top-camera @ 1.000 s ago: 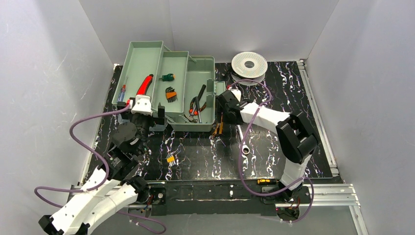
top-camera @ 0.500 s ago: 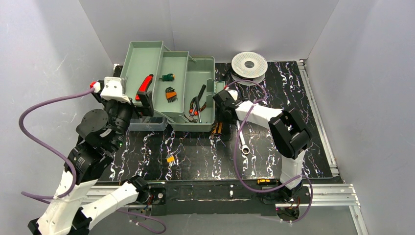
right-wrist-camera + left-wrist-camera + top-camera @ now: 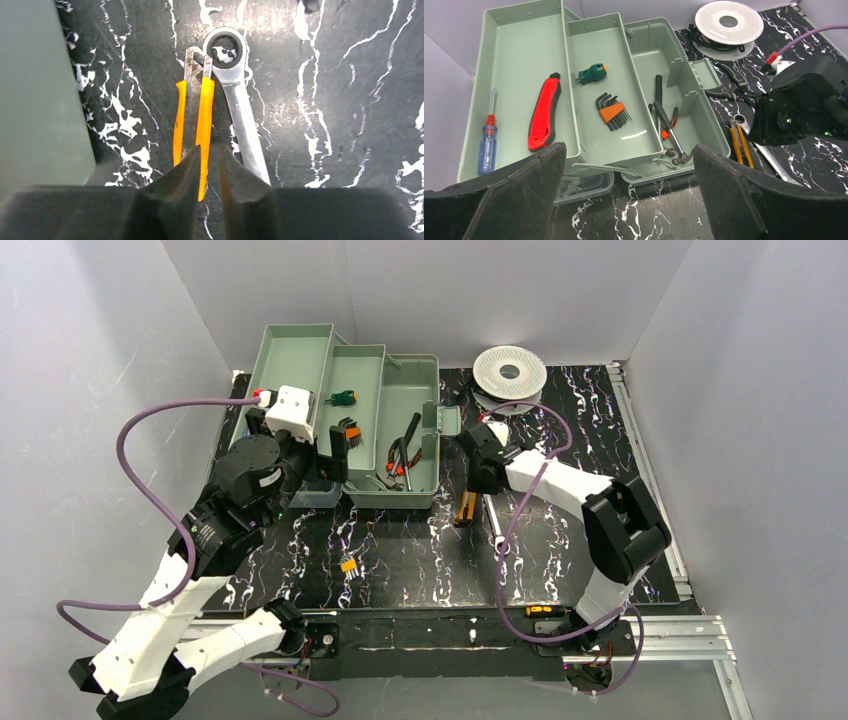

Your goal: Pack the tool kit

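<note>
Right gripper (image 3: pixel 210 167): jaws partly open, straddling orange-handled tool (image 3: pixel 205 110) beside tool kit (image 3: pixel 395 498); gripping looked next. Left gripper (image 3: pixel 628 150): spread wide.

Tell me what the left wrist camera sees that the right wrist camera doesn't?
Only the left wrist view looks inside the toolbox: the red knife, blue screwdriver and hex keys, plus the white spool behind it. Only the right wrist view shows the right gripper's tips close up, nearly together at the end of the orange-handled tool. Both show that orange tool, the silver wrench beside it, and the black marbled table.
</note>
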Robot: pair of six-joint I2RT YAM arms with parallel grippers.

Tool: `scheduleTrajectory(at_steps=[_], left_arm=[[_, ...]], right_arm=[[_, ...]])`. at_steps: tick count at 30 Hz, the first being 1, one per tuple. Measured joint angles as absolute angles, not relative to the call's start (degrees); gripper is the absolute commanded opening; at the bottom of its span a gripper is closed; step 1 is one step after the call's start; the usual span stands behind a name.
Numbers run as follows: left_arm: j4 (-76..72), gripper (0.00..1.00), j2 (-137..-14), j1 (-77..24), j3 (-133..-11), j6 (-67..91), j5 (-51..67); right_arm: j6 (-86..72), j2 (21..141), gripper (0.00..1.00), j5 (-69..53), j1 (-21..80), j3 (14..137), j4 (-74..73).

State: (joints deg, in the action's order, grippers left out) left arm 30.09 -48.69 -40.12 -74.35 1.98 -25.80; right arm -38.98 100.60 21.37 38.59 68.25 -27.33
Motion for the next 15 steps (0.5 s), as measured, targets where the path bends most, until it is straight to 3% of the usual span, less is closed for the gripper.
scheduleTrajectory(at_steps=[1,3,9,15], left_arm=[[30.1,1.00,-48.8,-40.1,-74.4,2.0,-25.7],[30.3,1.00,-49.3,-40.1,-74.4,2.5,-24.8],[30.5,1.00,-49.7,-40.1,-74.4,3.2,-23.6],[30.5,1.00,-49.7,-40.1,-74.3,3.4,-23.3]], right_arm=[[-38.9,99.4,0.64,21.2,38.4,67.8,-27.3],[-39.0,97.6,0.72,20.6,38.3,67.6,-27.2],[-39.0,97.0,0.74,18.7,38.4,66.9,-26.5],[-39.7,100.5,0.68,18.0,38.7,67.3,-27.0]])
